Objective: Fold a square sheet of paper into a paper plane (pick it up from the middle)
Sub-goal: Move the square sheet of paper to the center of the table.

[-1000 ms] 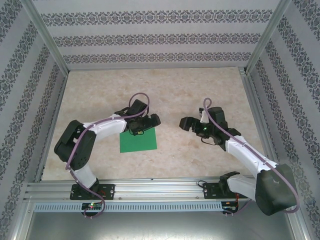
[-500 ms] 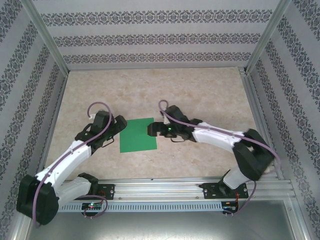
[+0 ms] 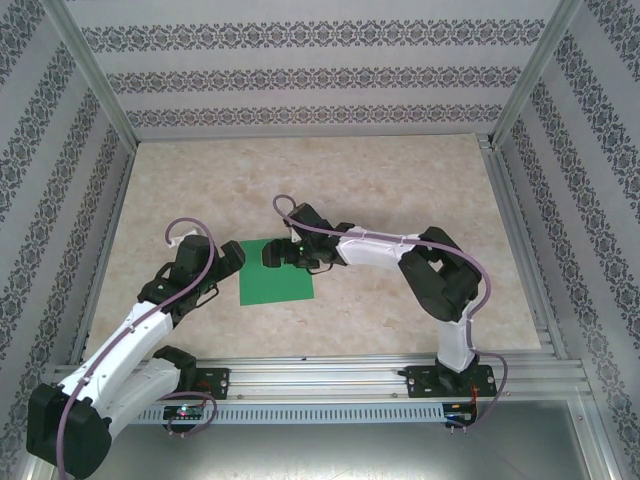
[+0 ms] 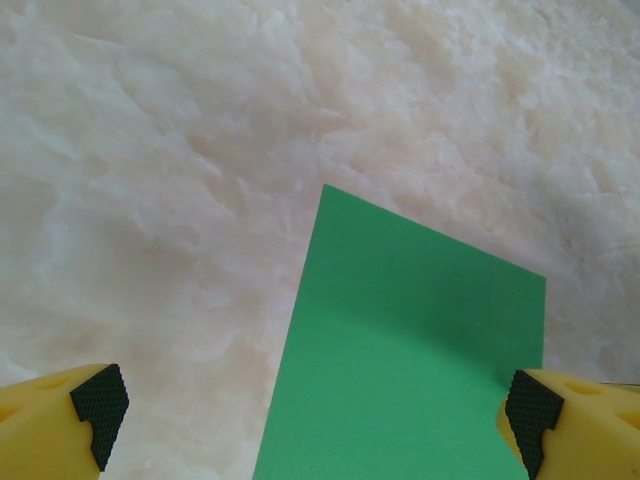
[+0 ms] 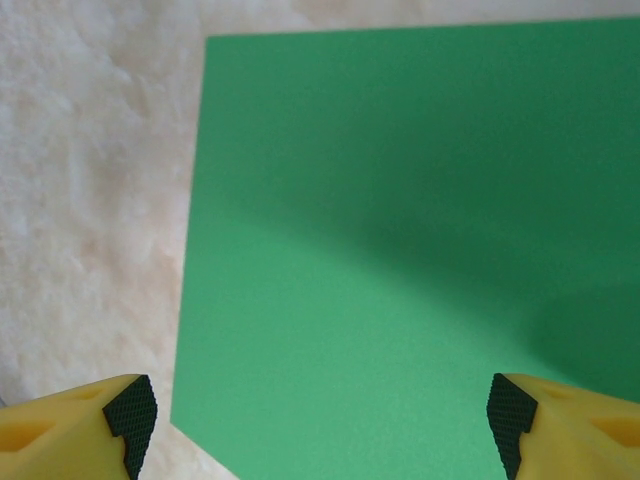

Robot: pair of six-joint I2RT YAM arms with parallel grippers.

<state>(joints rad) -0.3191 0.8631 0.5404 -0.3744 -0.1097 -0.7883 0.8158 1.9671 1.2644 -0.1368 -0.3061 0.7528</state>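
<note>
The table (image 3: 400,190) has a pale, marble-like top and patterned walls (image 3: 300,75) stand around three of its sides. Along its near edge runs a metal rail (image 3: 320,375), and both arms are bolted there.

The left arm (image 3: 130,335) goes from the near left corner towards the middle of the table. The right arm (image 3: 440,290) rises from the right part of the rail, bends, and then reaches far to the left with its white link.

The sheet (image 3: 277,285) is a green square. It lies flat and unfolded on the table, left of the centre and in the near half, with its edges almost parallel to the table edges.

The left gripper (image 3: 230,258) is just beside the far left corner of the sheet. In the left wrist view its jaws (image 4: 315,410) stand wide apart with nothing between them – one yellow finger (image 4: 60,415) is over bare table, the other is over the edge of the sheet (image 4: 400,360).

The right gripper (image 3: 270,257) is above the far edge of the sheet. In the right wrist view it (image 5: 320,410) is also spread wide and grips nothing – the sheet (image 5: 400,250) lies under it, and a soft shadow falls across the green. Whether the black pads (image 5: 510,410) touch the paper, I cannot tell.
</note>
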